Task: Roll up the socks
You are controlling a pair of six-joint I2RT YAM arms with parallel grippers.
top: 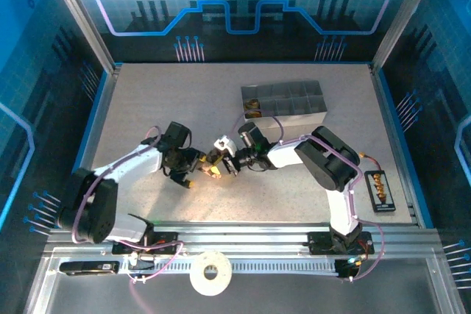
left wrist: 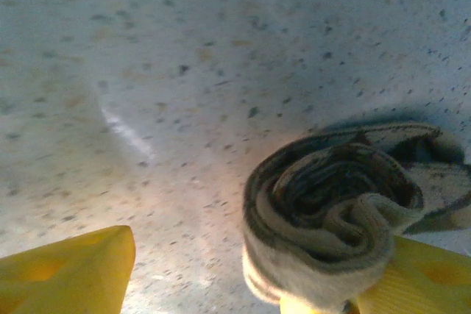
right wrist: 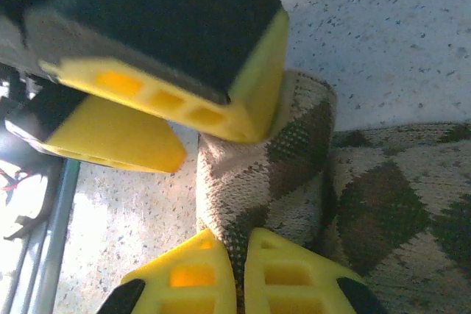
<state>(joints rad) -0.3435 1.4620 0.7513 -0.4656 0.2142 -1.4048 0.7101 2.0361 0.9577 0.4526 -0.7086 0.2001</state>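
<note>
The brown-and-tan diamond-check knitted sock (right wrist: 383, 211) lies on the speckled grey tabletop (top: 147, 108) between the two arms. One end is wound into a tight coil (left wrist: 331, 204), whose open spiral end faces the left wrist camera, and the unrolled tail (right wrist: 412, 182) lies flat on the far side of the coil from the left gripper (left wrist: 261, 248). The right gripper (right wrist: 239, 255) has its fingers pressed together on the edge of the coil, so it holds the sock. The left gripper stands with fingers well apart, one touching the coil and clamping nothing, so further winding would probably run along the tail.
</note>
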